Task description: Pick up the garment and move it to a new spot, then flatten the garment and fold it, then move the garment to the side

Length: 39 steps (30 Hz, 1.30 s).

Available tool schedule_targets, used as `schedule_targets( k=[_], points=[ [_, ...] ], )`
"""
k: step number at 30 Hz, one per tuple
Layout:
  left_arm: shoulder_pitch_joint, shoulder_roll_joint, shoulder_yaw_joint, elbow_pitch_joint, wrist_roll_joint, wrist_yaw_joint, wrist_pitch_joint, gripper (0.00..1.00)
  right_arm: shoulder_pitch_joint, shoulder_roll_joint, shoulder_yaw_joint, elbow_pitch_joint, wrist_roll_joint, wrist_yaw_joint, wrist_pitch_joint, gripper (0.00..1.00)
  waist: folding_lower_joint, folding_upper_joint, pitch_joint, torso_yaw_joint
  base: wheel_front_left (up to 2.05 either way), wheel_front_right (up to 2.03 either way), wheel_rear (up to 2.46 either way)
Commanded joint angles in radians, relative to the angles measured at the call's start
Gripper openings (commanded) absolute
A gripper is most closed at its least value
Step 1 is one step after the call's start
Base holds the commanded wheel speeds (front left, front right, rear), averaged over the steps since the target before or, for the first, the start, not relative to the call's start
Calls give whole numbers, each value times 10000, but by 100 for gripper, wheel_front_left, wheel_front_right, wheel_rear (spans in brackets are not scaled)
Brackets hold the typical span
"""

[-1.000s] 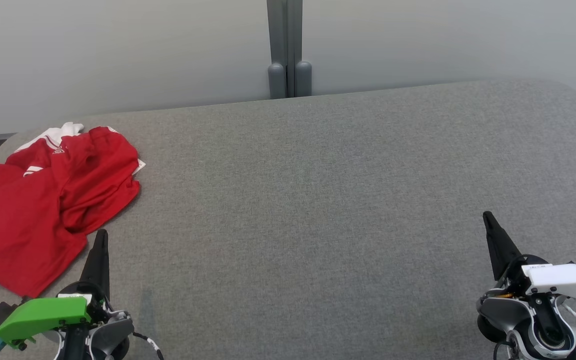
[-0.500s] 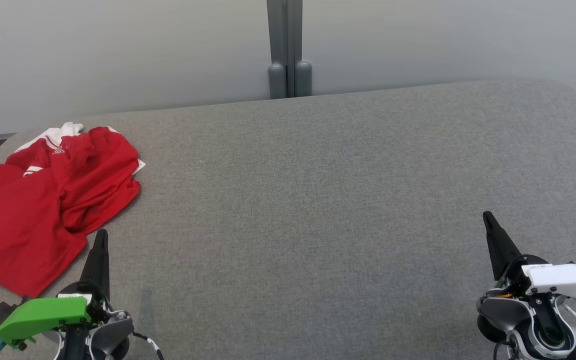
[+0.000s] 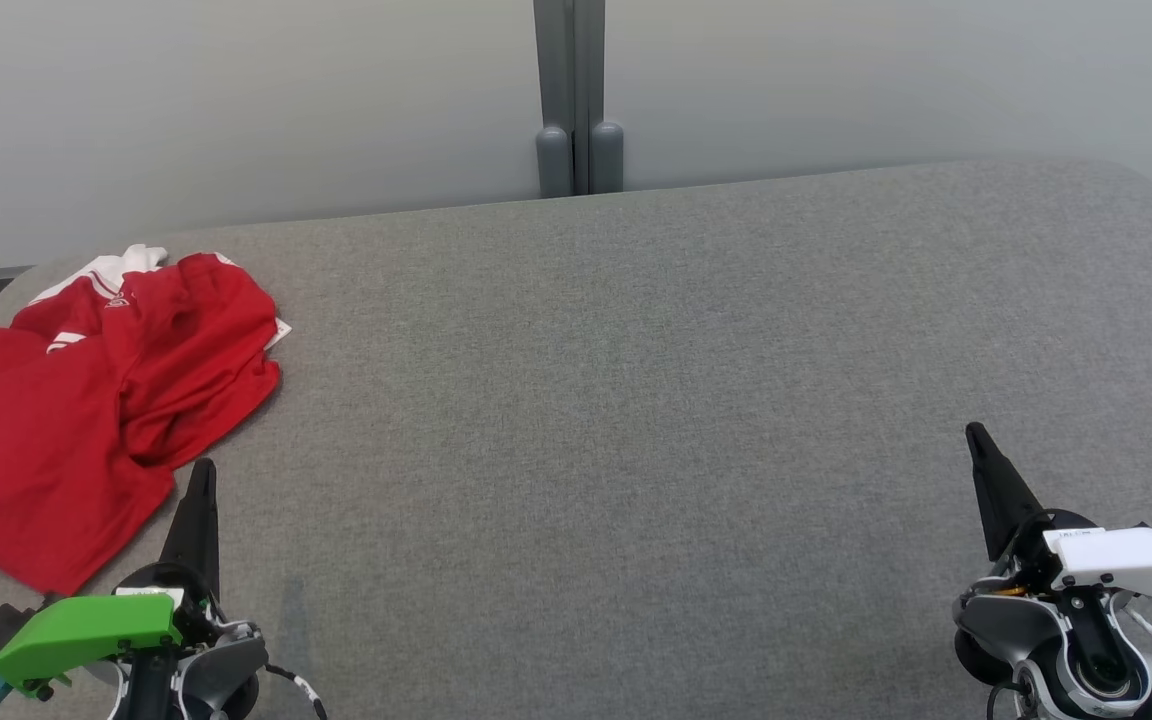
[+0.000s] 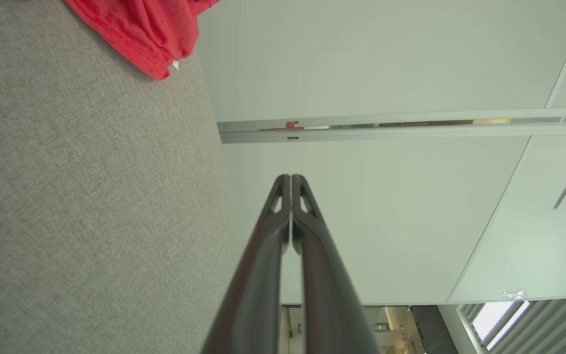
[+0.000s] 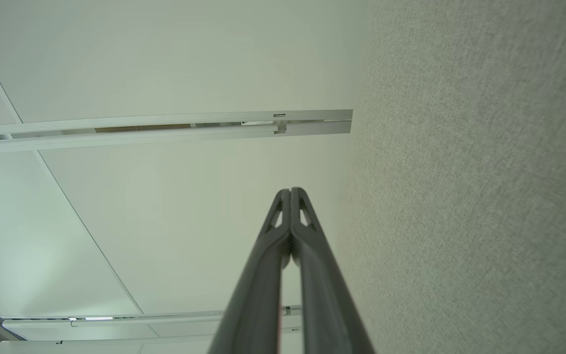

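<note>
Our left gripper (image 3: 201, 478) sat pinched shut, empty, at the table's (image 3: 636, 400) near edge, and our right gripper (image 3: 978, 440) likewise, seemingly parked before pickup. The garment (image 3: 86, 420) lay crumpled along the left edge, overhanging it.

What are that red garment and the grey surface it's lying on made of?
The garment looks like thin, smooth cloth, probably a synthetic sports knit: it crumples in soft folds, has a faint sheen and white trim. The surface seems to be matte, heathered woven upholstery, perhaps over padding: it has a fine flecked weave and rounded corners.
</note>
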Motion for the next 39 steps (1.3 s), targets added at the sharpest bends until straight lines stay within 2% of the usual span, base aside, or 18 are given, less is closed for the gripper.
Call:
schedule_targets(
  k=[1, 38, 39],
  points=[
    [-133, 73, 19, -16, -32, -64, 31, 0, -53, -38, -6, -37, 70, 4, 28, 0, 0, 0, 0, 0, 0, 0, 0],
    [-133, 73, 19, -15, -32, -65, 29, 0, -54, -38, -6, -37, 70, 4, 28, 0, 0, 0, 0, 0, 0, 0, 0],
    [11, -8, -4, 27, 1, 4, -4, 100, 13, 8, 1, 30, -7, 0, -2, 100, 0, 0, 0, 0, 0, 0, 0]
  ],
)
